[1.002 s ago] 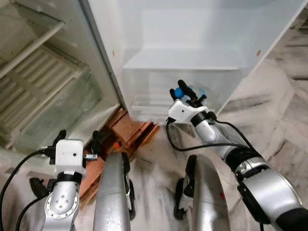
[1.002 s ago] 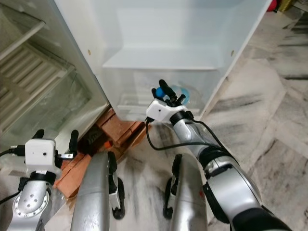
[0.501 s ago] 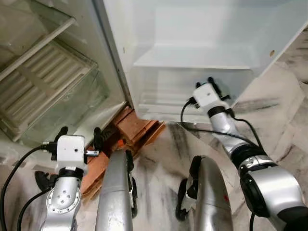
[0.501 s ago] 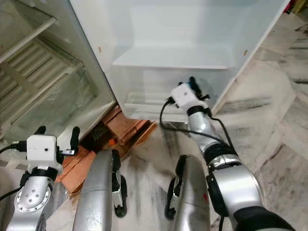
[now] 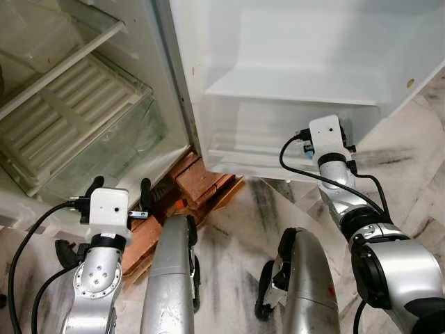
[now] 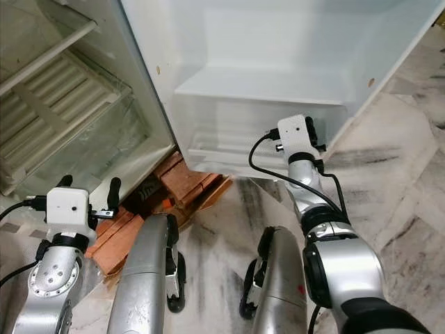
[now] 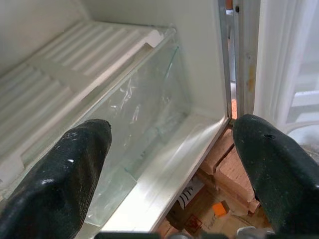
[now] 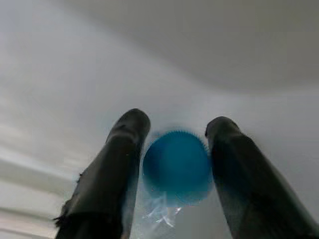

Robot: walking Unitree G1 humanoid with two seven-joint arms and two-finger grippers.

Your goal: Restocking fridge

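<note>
1. Right wrist view: blue bottle cap (image 8: 175, 167) sits between the right gripper (image 8: 174, 164) fingers, which pinch it from both sides; clear bottle neck just visible under the cap.
2. Bottle is low inside the open fridge door (image 5: 292, 62), by the right end of its bottom bin (image 5: 250, 136).
3. Change: a second ago the right gripper was held out in front of the bin with the cap visible; now the wrist is pushed right up to the bin wall. Reads as the bottle being set in, release not yet done.
4. Left gripper (image 7: 172, 164) is idle, fingers spread wide, facing the fridge's glass crisper drawer (image 7: 134, 114).
5. Bricks (image 5: 198, 184) prop the fridge on the marble floor (image 5: 410, 160).
</note>
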